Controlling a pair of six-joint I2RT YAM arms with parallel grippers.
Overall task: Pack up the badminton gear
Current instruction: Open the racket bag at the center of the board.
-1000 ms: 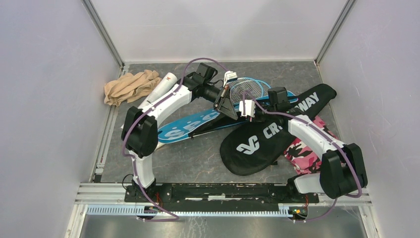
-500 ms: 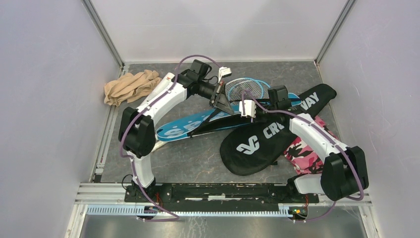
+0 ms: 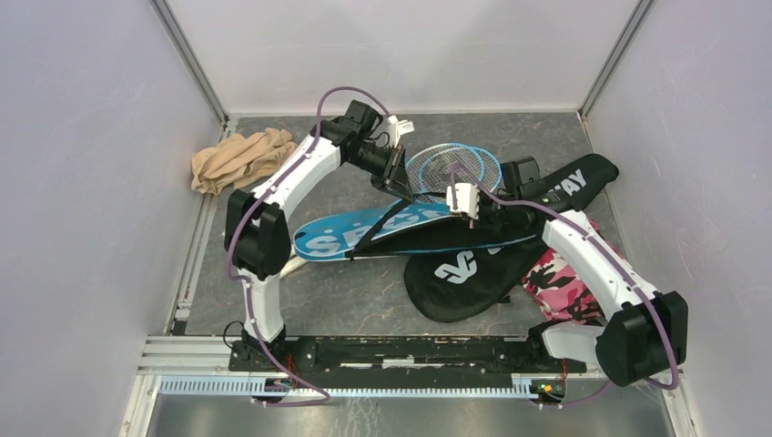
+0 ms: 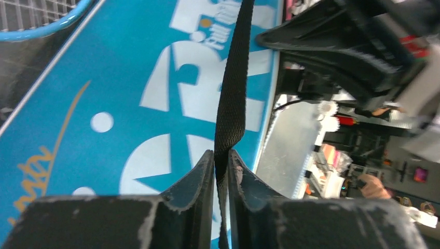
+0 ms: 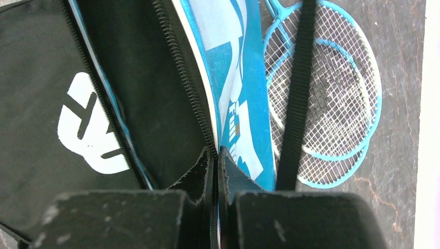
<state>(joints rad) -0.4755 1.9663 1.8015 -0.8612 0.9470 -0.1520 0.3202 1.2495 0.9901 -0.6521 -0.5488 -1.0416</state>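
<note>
Now L gripper point(image 4: 221, 156) pinches strap point(image 4: 232, 93); R gripper point(image 5: 215, 153) clamps, probably, blue cover point(image 5: 250, 78) edge.

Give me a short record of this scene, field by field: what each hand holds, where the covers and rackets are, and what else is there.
left hand: shut on the black strap of the blue cover
right hand: shut on the blue cover's zipper edge
blue cover: overlaps the black cover
rackets: two blue-framed heads bare on the table, beyond the blue cover
tan cloth: far left
pink camo cloth: right, beside the black cover
</note>
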